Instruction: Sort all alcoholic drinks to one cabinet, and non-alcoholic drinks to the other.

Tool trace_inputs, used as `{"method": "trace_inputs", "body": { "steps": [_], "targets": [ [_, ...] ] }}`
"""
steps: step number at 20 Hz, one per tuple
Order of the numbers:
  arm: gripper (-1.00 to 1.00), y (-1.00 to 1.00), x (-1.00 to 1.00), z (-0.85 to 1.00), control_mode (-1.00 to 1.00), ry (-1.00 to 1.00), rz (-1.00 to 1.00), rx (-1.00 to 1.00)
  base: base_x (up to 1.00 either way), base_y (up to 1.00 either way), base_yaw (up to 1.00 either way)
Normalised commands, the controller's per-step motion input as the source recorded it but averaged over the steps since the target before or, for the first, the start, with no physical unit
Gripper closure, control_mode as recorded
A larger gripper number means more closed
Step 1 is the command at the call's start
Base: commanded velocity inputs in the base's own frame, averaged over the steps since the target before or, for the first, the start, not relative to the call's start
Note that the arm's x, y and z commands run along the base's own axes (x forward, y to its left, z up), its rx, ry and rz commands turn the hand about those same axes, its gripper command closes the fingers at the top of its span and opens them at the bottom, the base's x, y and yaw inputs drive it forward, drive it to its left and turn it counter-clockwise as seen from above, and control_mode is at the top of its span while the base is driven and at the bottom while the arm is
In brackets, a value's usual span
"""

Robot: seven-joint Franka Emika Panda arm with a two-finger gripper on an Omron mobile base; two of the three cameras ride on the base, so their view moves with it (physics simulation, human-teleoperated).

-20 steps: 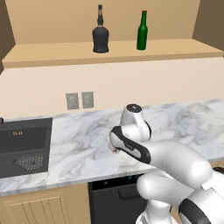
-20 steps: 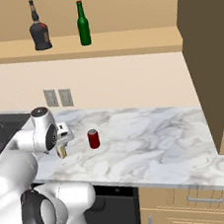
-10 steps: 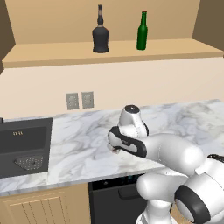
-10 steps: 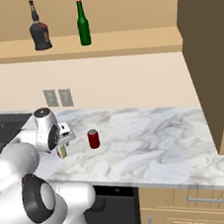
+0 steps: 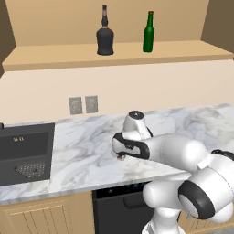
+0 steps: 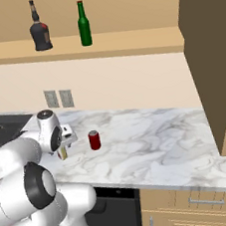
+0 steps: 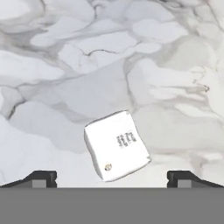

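A small white-topped carton (image 7: 116, 144) stands upright on the marble counter (image 7: 65, 65), centred between my open gripper's (image 7: 113, 178) two dark fingertips (image 7: 41, 178), which hover just above it without touching. In the right base view my gripper (image 6: 63, 152) points down at the counter, left of the red can (image 6: 94, 140) standing upright. The black round-bellied bottle (image 5: 105, 34) and the green bottle (image 5: 148, 33) stand on the tan shelf (image 5: 183, 49) of the open wall cabinet above. From the left, my hand (image 5: 130, 141) covers the carton.
A dark sink (image 5: 27, 155) is set into the counter at the left. Two wall outlets (image 5: 83, 105) sit on the backsplash. An open cabinet door (image 6: 211, 62) hangs at the right edge. A black appliance front (image 5: 119, 205) is below the counter.
My hand has sunk slightly toward the counter while the elbow swung outward. The fingers stayed open, and the bottles and can have not moved.
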Motion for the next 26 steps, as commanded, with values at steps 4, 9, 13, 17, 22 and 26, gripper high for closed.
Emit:
{"method": "trace_inputs", "body": {
  "steps": [4, 9, 13, 17, 22, 26],
  "targets": [
    [-1.00, 0.02, 0.11, -0.13, -1.00, 0.00, 0.00, 0.00, 0.00, 0.00, 0.00],
    [-1.00, 0.06, 0.10, -0.13, -1.00, 0.00, 0.00, 0.00, 0.00, 0.00, 0.00],
    [-1.00, 0.04, 0.12, -0.10, -1.00, 0.00, 0.00, 0.00, 0.00, 0.00, 0.00],
    [-1.00, 0.05, 0.17, -0.10, -1.00, 0.00, 0.00, 0.00, 0.00, 0.00, 0.00],
    [1.00, 0.04, 0.18, -0.16, -1.00, 0.01, 0.00, 0.00, 0.00, 0.00, 0.00],
    [1.00, 0.00, 0.04, -0.13, -1.00, 0.04, 0.00, 0.00, 0.00, 0.00, 0.00]
  ]
}}
